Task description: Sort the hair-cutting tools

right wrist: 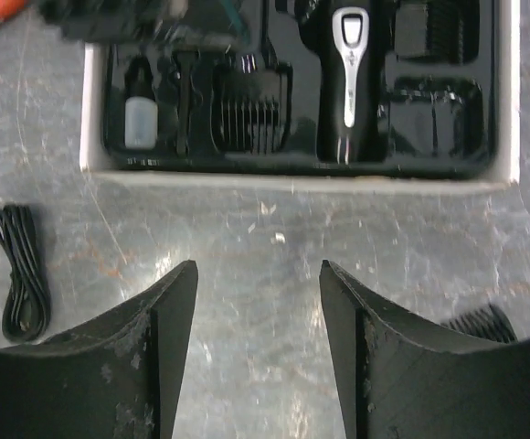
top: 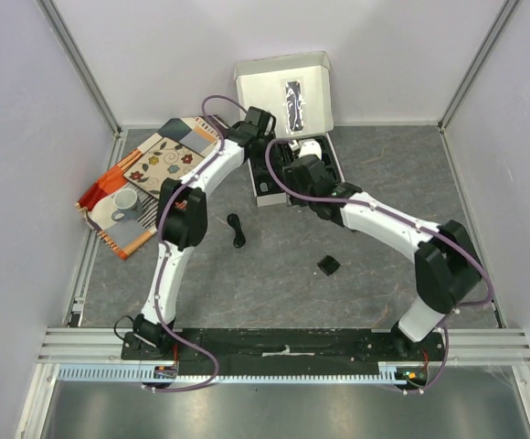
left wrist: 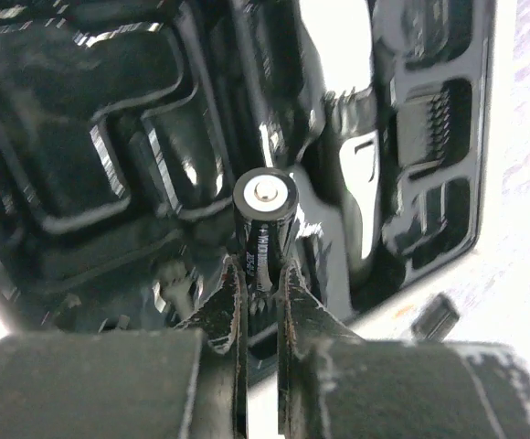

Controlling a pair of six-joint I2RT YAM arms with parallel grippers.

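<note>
My left gripper (left wrist: pixel 263 270) is shut on a tiny black cylinder (left wrist: pixel 265 219) with a silver end, held over the black moulded tray (left wrist: pixel 100 137) of the white box (top: pixel 288 197). The black-and-silver clipper (right wrist: pixel 349 73) lies in the tray, with comb attachments (right wrist: pixel 251 110) beside it. My right gripper (right wrist: pixel 258 265) is open with nothing between its fingers, hanging over bare table just in front of the box. A coiled black cord (right wrist: pixel 23 270) lies on the table to its left, and a loose comb attachment (top: pixel 329 265) lies to its right. In the top view, the left gripper (top: pixel 261 128) and the right gripper (top: pixel 290 166) both hang over the box.
The box lid (top: pixel 283 91) stands open at the back. A white cup (top: pixel 125 206) sits on a patterned cloth (top: pixel 155 165) at the left. A small white bottle (right wrist: pixel 137 119) sits in the tray's left slot. Enclosure walls surround the table.
</note>
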